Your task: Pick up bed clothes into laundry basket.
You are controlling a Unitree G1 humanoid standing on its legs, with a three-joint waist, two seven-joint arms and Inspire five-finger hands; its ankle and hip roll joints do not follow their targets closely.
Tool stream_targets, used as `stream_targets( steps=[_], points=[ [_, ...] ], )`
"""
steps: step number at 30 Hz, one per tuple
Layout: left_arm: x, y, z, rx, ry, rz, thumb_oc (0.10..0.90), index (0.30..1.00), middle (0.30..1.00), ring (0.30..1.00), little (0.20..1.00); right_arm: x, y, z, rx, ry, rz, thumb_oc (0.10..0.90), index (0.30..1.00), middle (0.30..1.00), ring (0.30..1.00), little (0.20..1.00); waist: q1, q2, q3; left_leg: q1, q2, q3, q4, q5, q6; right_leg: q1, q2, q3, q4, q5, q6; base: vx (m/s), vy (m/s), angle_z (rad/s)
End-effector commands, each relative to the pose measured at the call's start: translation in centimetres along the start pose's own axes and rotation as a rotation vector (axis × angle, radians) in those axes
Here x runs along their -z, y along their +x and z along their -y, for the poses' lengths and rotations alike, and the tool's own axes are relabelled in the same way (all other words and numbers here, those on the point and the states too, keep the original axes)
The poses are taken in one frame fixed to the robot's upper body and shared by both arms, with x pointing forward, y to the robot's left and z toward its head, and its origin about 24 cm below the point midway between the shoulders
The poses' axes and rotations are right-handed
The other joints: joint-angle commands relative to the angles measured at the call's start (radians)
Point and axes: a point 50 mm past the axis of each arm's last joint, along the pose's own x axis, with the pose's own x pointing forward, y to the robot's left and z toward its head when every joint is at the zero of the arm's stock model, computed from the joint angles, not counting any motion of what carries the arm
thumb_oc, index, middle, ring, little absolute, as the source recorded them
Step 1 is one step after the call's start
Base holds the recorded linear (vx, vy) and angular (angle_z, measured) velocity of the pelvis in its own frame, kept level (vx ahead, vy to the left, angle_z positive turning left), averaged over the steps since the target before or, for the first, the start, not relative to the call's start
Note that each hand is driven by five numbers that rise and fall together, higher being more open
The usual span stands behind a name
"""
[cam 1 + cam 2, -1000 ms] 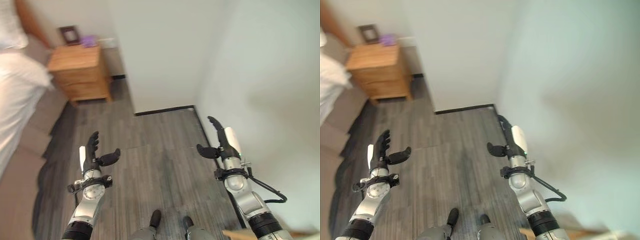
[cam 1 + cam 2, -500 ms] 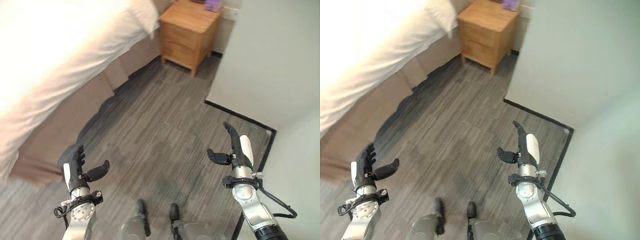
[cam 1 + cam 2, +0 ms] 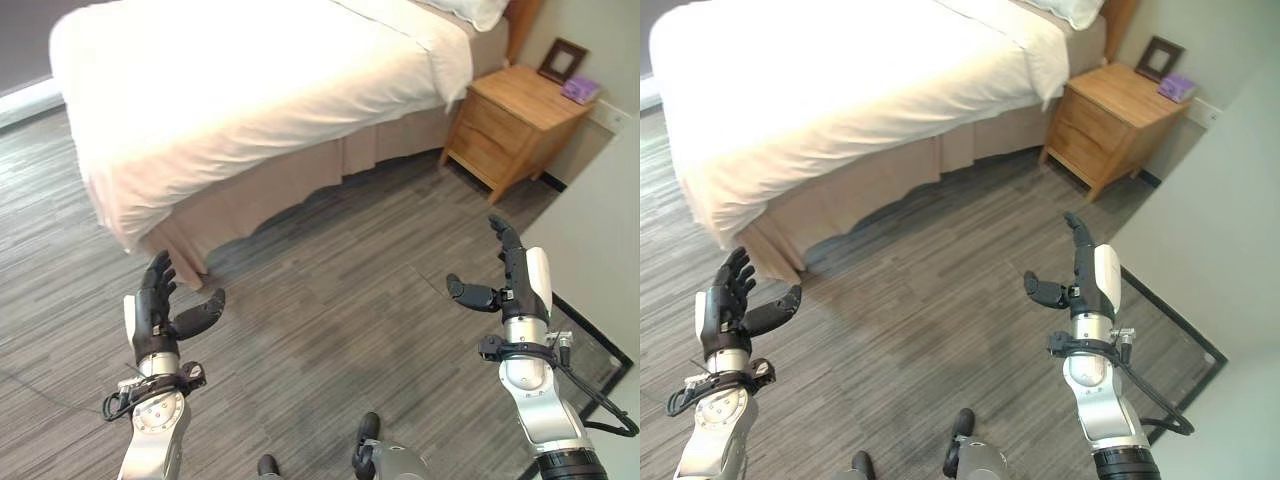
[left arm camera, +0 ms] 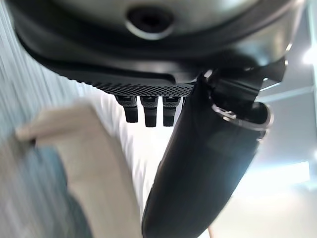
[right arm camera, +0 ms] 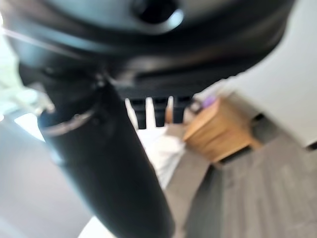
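Left eye view gives me the bed (image 3: 250, 110) across the top of the scene, covered by white bed clothes (image 3: 230, 70) that hang over its near edge above a tan bed skirt (image 3: 300, 185). A pillow (image 3: 470, 10) lies at the head end, toward the right. Just beside that end stands a wooden nightstand (image 3: 515, 125) with a dark picture frame (image 3: 561, 60) and a small purple object (image 3: 580, 90) on top. A pale wall (image 3: 600, 230) rises at the right, past the nightstand.

My left hand (image 3: 160, 310) is raised over the grey wood floor (image 3: 330, 310), well short of the bed skirt, its fingers straight and spread with the thumb standing out to the side; it holds nothing. My right hand (image 3: 510, 285) is raised near the wall, fingers straight and together, thumb out toward the middle, also empty.

In the left wrist view I see the fingers (image 4: 146, 111) extended toward the white bedding and tan skirt. In the right wrist view the fingers (image 5: 158, 111) point toward the nightstand (image 5: 223, 131).
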Motion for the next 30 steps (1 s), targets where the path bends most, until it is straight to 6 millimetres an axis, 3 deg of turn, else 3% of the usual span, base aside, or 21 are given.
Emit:
stream_targets(
  steps=[1,4,5,6,8,10,18,24,30],
  points=[
    [-7.2,1.3,-1.3,0.002,0.041,0.383,0.800,0.900,0.900,0.900,0.900,-5.7,1.5,1.1,0.097,0.166,0.274,0.800,0.900,0.900,0.900,0.900,0.007,-0.054,-0.042,0.001,0.033,-0.055,-0.016,-0.124,0.011,-0.001,-0.069,0.166,0.106,-0.025,0.162,-0.05,0.019,0.53],
    [-7.9,1.2,-0.1,0.047,0.015,0.417,0.800,0.900,0.900,0.900,0.900,-6.3,1.1,1.3,0.103,0.195,0.309,0.800,0.900,0.900,0.900,0.900,-0.010,-0.057,-0.039,-0.021,0.015,-0.130,-0.016,-0.120,0.019,0.012,0.026,0.327,0.046,-0.092,0.137,-0.02,0.014,0.58],
    [-8.4,1.3,0.4,0.074,-0.017,0.438,0.800,0.900,0.900,0.900,0.900,-7.0,1.1,1.8,0.114,0.235,0.344,0.800,0.900,0.900,0.900,0.900,-0.024,-0.060,-0.042,-0.031,0.001,-0.169,-0.016,-0.118,0.023,0.028,0.062,0.411,0.018,-0.099,0.123,0.01,-0.004,0.95],
    [-8.6,1.3,0.6,0.081,-0.040,0.442,0.800,0.900,0.900,0.900,0.900,-7.3,1.2,1.9,0.117,0.260,0.355,0.800,0.900,0.900,0.900,0.900,-0.027,-0.062,-0.046,-0.037,-0.003,-0.181,-0.016,-0.119,0.025,0.044,0.073,0.435,-0.014,-0.117,0.112,0.02,-0.019,1.03],
    [-8.6,1.4,0.7,0.088,-0.052,0.438,0.800,0.900,0.900,0.900,0.900,-7.5,1.1,2.0,0.110,0.289,0.363,0.800,0.900,0.900,0.900,0.900,-0.030,-0.065,-0.050,-0.039,-0.011,-0.197,-0.016,-0.119,0.027,0.067,0.087,0.453,-0.058,-0.137,0.095,0.05,-0.004,0.52],
    [-8.4,1.3,0.6,0.101,-0.063,0.431,0.800,0.900,0.900,0.900,0.900,-8.5,1.4,1.8,0.079,0.417,0.399,0.800,0.900,0.900,0.900,0.900,-0.022,-0.075,-0.072,-0.037,-0.026,-0.205,-0.016,-0.122,0.022,0.121,0.067,0.461,-0.170,-0.121,0.093,0.10,-0.035,0.36],
    [-6.1,0.2,0.1,0.122,-0.112,0.315,0.800,0.900,0.900,0.900,0.900,-8.5,1.1,0.2,-0.063,0.711,0.360,0.800,0.900,0.900,0.900,0.900,-0.012,-0.077,-0.100,-0.012,-0.009,-0.195,-0.016,-0.126,0.010,0.186,0.055,0.471,-0.264,-0.086,0.098,0.05,-0.050,-0.07],
    [-5.1,-0.4,-0.6,0.114,-0.118,0.264,0.800,0.900,0.900,0.900,0.900,-7.9,0.6,-0.2,-0.113,0.708,0.332,0.800,0.900,0.900,0.900,0.900,-0.015,-0.072,-0.109,0.000,0.003,-0.201,-0.016,-0.127,0.001,0.211,0.055,0.445,-0.286,-0.089,0.093,0.01,-0.034,0.01],
    [-5.7,-0.3,-1.3,0.092,-0.019,0.306,0.800,0.900,0.900,0.900,0.900,-7.3,0.4,-0.4,-0.138,0.687,0.309,0.800,0.900,0.900,0.900,0.900,-0.020,-0.070,-0.111,0.001,0.010,-0.202,-0.016,-0.128,-0.004,0.215,0.058,0.437,-0.294,-0.090,0.088,0.00,-0.022,0.02]
  ],
)
